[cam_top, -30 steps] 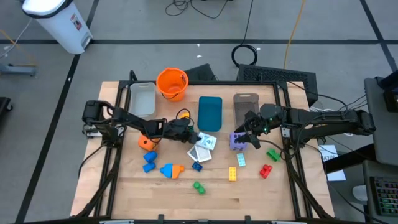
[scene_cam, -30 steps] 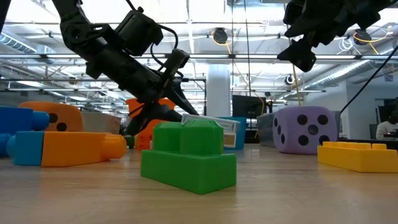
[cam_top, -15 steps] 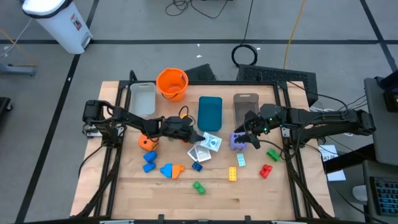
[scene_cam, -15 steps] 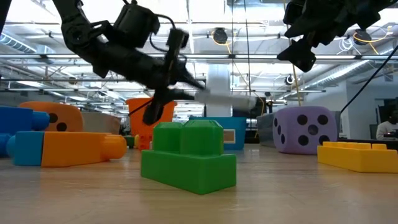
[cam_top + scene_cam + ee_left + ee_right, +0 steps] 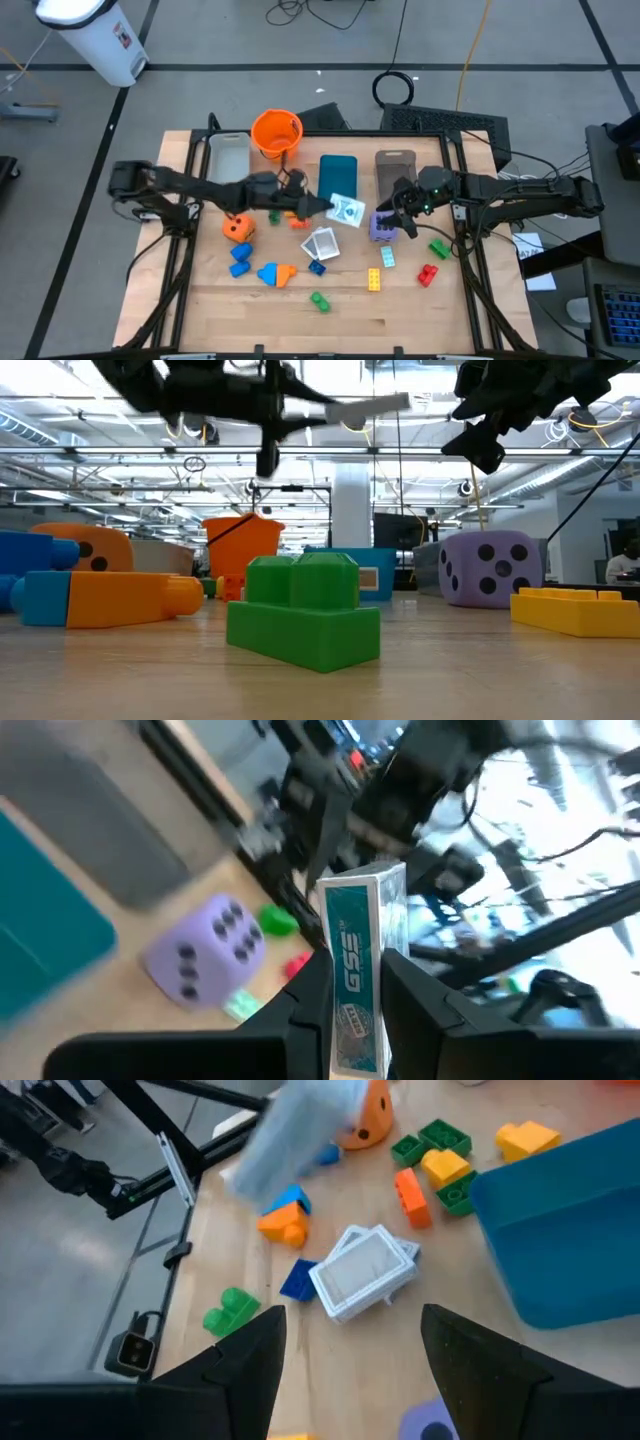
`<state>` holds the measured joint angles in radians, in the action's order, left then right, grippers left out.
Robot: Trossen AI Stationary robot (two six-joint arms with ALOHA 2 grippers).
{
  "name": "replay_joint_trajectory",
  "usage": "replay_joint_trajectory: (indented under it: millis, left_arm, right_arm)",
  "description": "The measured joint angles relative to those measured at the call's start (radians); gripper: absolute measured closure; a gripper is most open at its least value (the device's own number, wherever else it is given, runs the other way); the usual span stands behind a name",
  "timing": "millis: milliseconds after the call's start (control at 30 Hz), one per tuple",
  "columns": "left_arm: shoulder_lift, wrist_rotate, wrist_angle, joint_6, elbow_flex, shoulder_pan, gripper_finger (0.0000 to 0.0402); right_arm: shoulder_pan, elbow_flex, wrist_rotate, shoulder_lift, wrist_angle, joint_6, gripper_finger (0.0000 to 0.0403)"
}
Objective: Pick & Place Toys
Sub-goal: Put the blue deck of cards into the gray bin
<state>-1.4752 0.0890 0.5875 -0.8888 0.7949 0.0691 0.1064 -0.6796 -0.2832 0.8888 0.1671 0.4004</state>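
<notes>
My left gripper (image 5: 322,207) is shut on a small white card box with teal print (image 5: 347,210), high above the table near the teal tray (image 5: 338,175); the box also shows in the low view (image 5: 368,404) and between the fingers in the left wrist view (image 5: 362,960). My right gripper (image 5: 402,218) hovers open above the purple die (image 5: 381,227), which rests on the table. More white card boxes (image 5: 321,243) lie flat mid-table. The orange die (image 5: 236,229) sits at the left. My left gripper pinches the card box between its two fingers near the box's end (image 5: 352,1020) closest to the wrist. The fingers (image 5: 310,995) come level from the table's left and lie along the box. The box is lifted clear and sticks out past the fingertips toward the right.
An orange bucket (image 5: 276,134), a grey tray (image 5: 229,158) and a brown tray (image 5: 396,168) stand along the far side. Loose bricks lie nearer: blue (image 5: 240,255), orange and blue (image 5: 276,273), green (image 5: 320,300), yellow (image 5: 373,280), red (image 5: 428,275).
My left gripper has risen from the table with the card box, almost straight up, near the teal tray. The box, first low by the card pile, is now lifted clear and roughly level. My right gripper has kept still.
</notes>
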Motion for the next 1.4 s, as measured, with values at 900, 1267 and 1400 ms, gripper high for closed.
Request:
replay_joint_trajectory:
  millis: [900,1267,1400]
  left_arm:
    - [0.484,-0.428,-1.839,0.179,0.392,0.304,0.0335]
    - [0.415,-0.403,-1.839,0.245,0.392,0.405,0.0335]
    - [0.388,-0.401,-1.808,0.270,0.392,0.418,0.0334]
  right_arm:
    - [0.044,0.000,0.052,0.000,-0.040,-0.039,0.0177]
    - [0.044,0.000,0.051,-0.001,-0.189,-0.036,0.0177]
    - [0.044,0.000,0.051,-0.001,-0.206,-0.035,0.0177]
